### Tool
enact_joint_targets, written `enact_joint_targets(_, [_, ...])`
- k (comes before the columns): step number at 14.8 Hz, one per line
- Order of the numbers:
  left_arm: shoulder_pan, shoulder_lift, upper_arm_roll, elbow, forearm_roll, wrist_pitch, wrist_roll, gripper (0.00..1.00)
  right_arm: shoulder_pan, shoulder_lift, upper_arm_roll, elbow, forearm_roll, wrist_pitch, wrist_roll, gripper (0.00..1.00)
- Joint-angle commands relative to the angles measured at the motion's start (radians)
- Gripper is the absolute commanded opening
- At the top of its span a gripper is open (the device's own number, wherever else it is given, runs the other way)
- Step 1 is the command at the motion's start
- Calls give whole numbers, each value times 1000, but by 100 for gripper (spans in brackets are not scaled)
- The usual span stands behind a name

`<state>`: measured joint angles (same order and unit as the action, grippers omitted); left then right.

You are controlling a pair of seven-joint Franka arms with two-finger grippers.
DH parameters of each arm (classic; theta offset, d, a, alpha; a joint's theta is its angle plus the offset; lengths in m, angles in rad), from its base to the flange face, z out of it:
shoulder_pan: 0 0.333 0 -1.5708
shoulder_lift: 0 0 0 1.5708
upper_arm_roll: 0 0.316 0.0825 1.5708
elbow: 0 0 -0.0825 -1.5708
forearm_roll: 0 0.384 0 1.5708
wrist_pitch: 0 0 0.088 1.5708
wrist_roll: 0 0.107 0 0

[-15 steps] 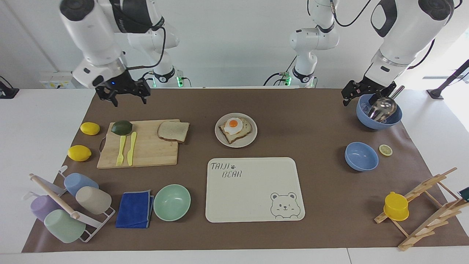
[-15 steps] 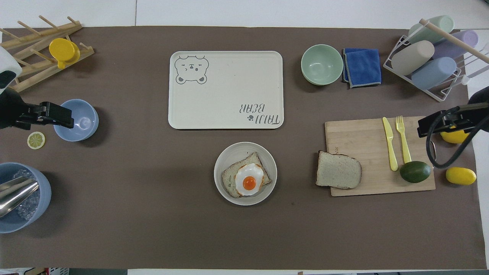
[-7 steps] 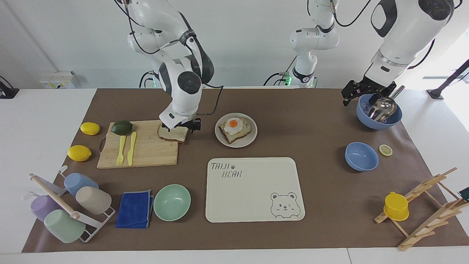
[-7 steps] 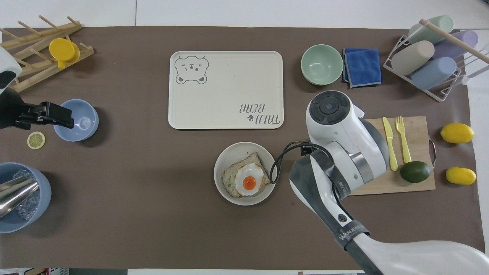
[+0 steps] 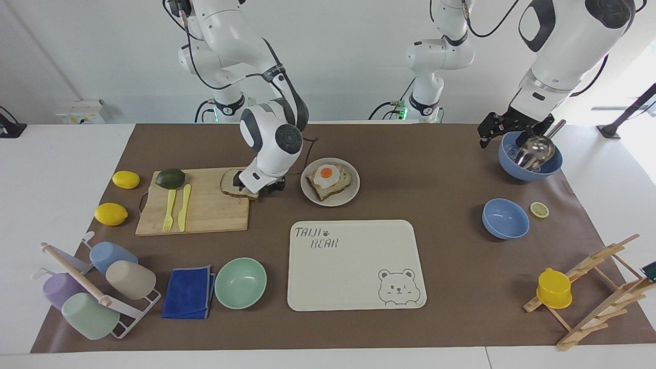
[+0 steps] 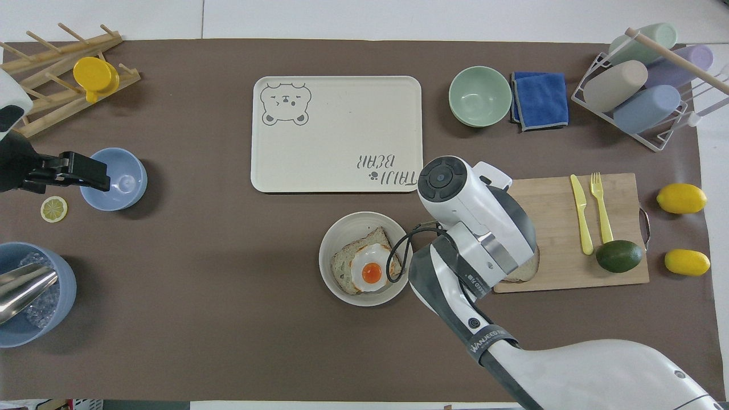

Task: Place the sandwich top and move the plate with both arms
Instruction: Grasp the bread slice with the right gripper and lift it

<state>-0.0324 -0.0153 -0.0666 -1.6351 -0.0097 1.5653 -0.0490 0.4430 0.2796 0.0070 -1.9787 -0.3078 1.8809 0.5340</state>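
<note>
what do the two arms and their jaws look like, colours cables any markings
Both are white, rounded, jointed arms with dark grey or black bands at the joints. The right arm has a round dark cap on one joint, a loose black cable looping beside its wrist, and small lettering on a dark band. The left arm carries black cables too. The right gripper and left gripper are black.

The cream tray (image 5: 356,266) carries "TAIJI BEAR" in grey letters at one corner, with a small paw print beside the first word and a bear face drawn at the diagonally opposite corner. A dark band on the right arm (image 6: 490,341) bears white lettering, possibly "WANJEES"; it is hard to read.
</note>
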Motion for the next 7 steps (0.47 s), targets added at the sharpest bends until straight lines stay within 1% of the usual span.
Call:
enact_joint_targets(1, [16, -14, -13, -14, 19, 10, 8, 100, -1, 7, -2, -25, -24, 15, 18, 100])
enact_joint_targets(5, [17, -14, -13, -14, 19, 10, 8, 100, -1, 7, -2, -46, -30, 17, 18, 100])
enact_joint_targets(6, [16, -14, -13, -14, 19, 10, 8, 100, -3, 6, -2, -52, -31, 17, 12, 97])
enact_joint_targets(7, [17, -14, -13, -14, 19, 10, 8, 100, -1, 4, -2, -55, -31, 18, 11, 89])
